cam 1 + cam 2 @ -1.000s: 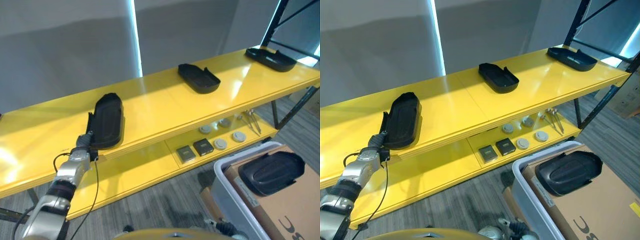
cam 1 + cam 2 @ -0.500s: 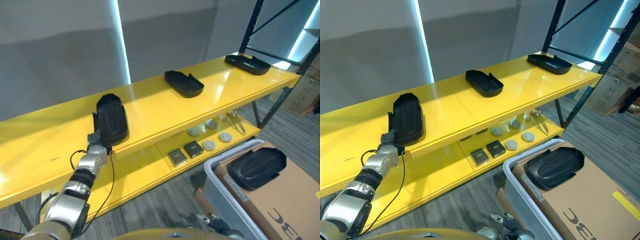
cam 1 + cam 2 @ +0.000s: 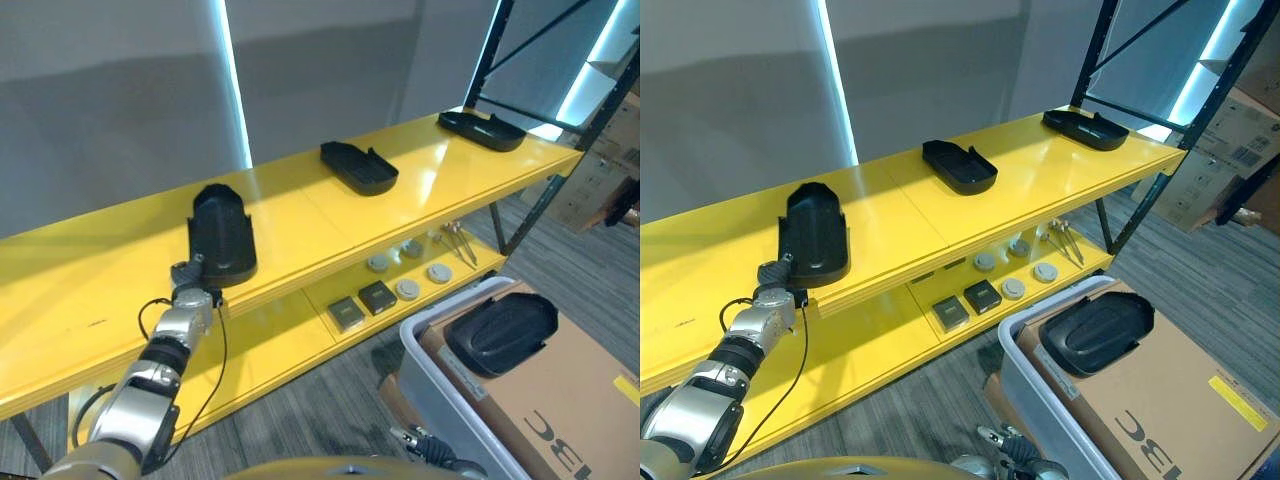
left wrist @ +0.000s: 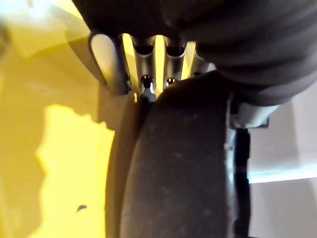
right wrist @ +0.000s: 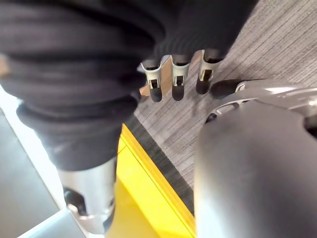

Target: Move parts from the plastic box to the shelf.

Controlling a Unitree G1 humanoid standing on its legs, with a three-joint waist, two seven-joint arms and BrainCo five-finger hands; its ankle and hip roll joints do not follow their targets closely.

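The left hand (image 3: 192, 285) is at the near edge of the yellow shelf (image 3: 300, 215), on the left side, right against the near end of a black part (image 3: 222, 237) that lies on the top board. In the left wrist view its silver fingers (image 4: 106, 59) reach over the end of this part and press on it, but whether they curl round it or just lie on it cannot be told.

Two more black parts lie further right on the same board: one near the middle (image 3: 358, 166) and one at the far right end (image 3: 483, 129). They are well apart from each other.

On the lower board of the shelf lie two small dark square blocks (image 3: 362, 305) and several round grey discs (image 3: 408, 288), with a few thin metal tools (image 3: 458, 243) beside them.

At the near right stands the grey plastic box (image 3: 430, 360). A brown cardboard sheet (image 3: 560, 400) lies in it, and another black part (image 3: 500, 333) rests on top.

The right hand (image 5: 171, 74) hangs over the grey carpet floor (image 5: 267, 44), its fingers relaxed and holding nothing.
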